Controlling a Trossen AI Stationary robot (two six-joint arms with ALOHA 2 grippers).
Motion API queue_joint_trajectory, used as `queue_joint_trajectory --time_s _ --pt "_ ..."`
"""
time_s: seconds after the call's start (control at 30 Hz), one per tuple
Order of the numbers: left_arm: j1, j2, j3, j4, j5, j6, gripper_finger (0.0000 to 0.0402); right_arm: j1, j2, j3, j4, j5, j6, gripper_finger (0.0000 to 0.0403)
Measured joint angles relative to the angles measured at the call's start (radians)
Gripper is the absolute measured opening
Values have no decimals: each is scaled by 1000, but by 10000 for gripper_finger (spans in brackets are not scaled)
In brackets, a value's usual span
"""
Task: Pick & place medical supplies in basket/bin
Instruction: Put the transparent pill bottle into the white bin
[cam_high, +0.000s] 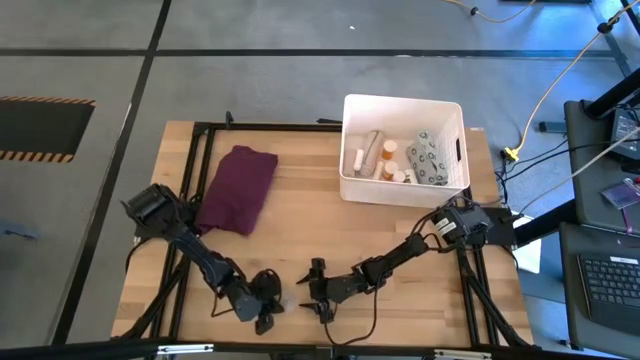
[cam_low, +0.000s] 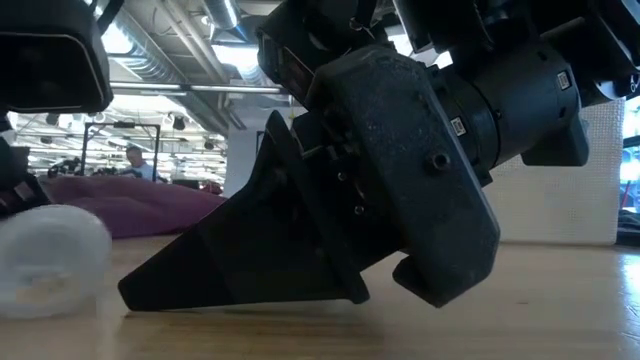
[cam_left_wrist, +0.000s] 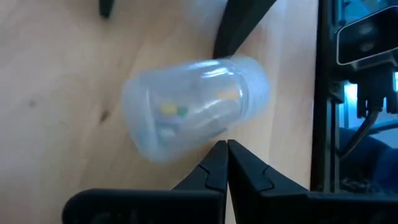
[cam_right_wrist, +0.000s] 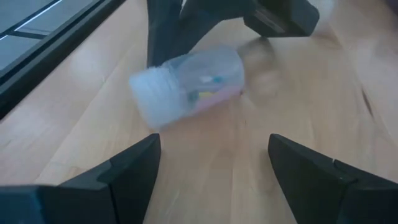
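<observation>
Jaws on the right gripper (cam_right_wrist: 211, 168) are spread wide, with nothing between them, low over the table near its front edge. Just ahead of them lies a small clear pill bottle (cam_right_wrist: 186, 84) on its side, with a white cap and little coloured bits inside. The left gripper (cam_left_wrist: 222, 165) is right beside the same bottle, and its jaws are pressed together, holding nothing. The bottle rests loose on the wood between the two grippers.

The white basket (cam_high: 350, 170) sits by the table's far right corner, well apart from the bottle. It already holds several supplies, among them a grey patterned pouch (cam_high: 428, 158). A purple cloth (cam_high: 238, 188) lies toward the left side.

This looks like the reach-and-grab step for the last loose bottle. Next, the right gripper likely needs to slide forward around the bottle, squeeze it gently so it cannot roll, lift, and carry it over to the basket.
</observation>
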Motion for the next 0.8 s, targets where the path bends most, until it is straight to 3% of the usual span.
queue_joint_trajectory --time_s 0.27,0.4,0.8 --pt "5 5 0 9 -63 -5 1 0 0 0 0 -15 38 300" --pt "6 6 -2 9 -142 -43 3 0 0 0 5 -14 123 300" --pt "6 6 8 33 -219 -80 1 16 0 0 4 33 188 300"
